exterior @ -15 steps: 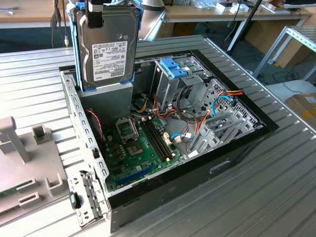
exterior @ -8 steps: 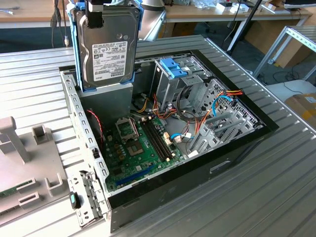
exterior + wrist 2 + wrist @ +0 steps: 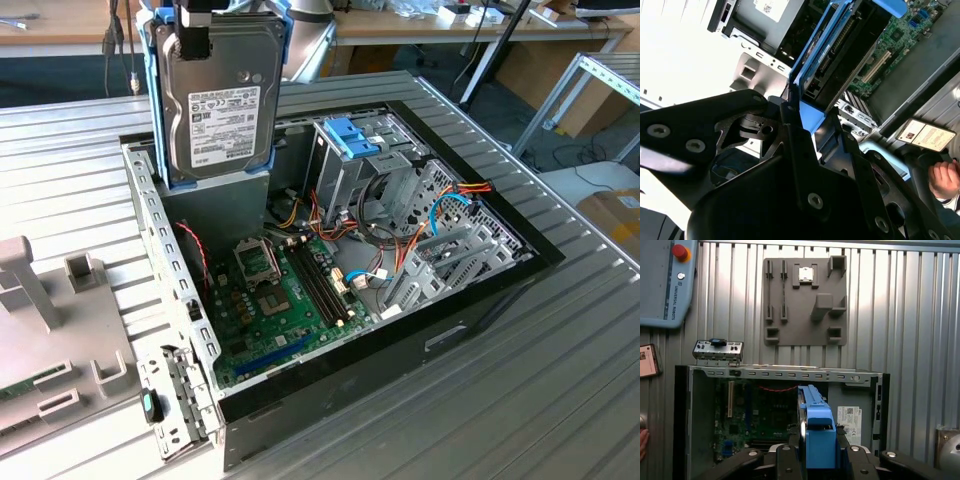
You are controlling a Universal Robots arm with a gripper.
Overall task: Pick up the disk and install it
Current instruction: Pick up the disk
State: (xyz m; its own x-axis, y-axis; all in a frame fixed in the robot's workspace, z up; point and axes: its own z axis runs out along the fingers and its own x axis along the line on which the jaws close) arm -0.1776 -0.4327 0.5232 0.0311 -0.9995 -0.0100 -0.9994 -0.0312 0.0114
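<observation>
Disk (image 3: 218, 100) is in the air, so by my call the pick-up half is in the bag and the install half is not yet done. Big picture first: the ribbed metal table (image 3: 560, 390) carries the open computer case (image 3: 470, 315), lying on its side with its insides on show. A grey fixture plate (image 3: 40, 350) sits just beside it on the exterior view's left. Down on the case floor lies the green motherboard (image 3: 285, 290), with coloured wiring strung across the far half. Toward the back of the case stands the silver drive cage (image 3: 345, 185), upright, and I see no drive being fed into it. Now the star of the show: the disk hangs upright over the rear corner of the case on the exterior view's left. Its white label faces the camera and its light-blue carrier frames both long edges. It sits higher than the cage and apart from it, touching neither cage nor board as far as I can judge. The gripper (image 3: 193, 35) has it from above. In the first wrist view the black jaws are clamped on either side of the blue carrier, squeezed tight on the disk (image 3: 817, 432). Smaller details: the blue latch (image 3: 352, 138) sits on top of the cage, untouched. A person's hand (image 3: 942, 180) rests at the edge of the second wrist view, well away from the action.
</observation>
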